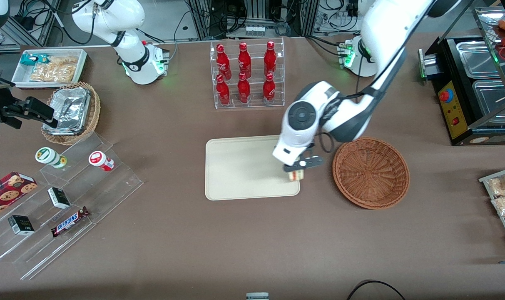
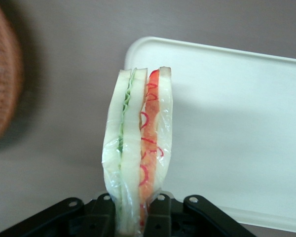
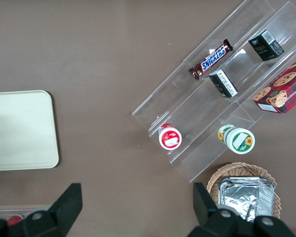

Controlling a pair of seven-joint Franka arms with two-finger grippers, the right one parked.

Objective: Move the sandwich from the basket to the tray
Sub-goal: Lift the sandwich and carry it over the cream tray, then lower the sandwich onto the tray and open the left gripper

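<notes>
Gripping sandwich (image 2: 138, 148), end effector (image 1: 299, 168) above tray (image 1: 240, 166) corner near basket (image 1: 371, 173).

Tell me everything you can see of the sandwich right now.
The wedge sandwich of pale white bread is wrapped in clear film, with green filling showing in one seam and red filling in the other. It stands on edge, clamped at its base in the black two-finger gripper. In the front view it hangs at the corner of the cream-beige rectangular tray nearest the reddish-brown wicker basket, which holds nothing. Whether it already touches the tray is unclear.
</notes>
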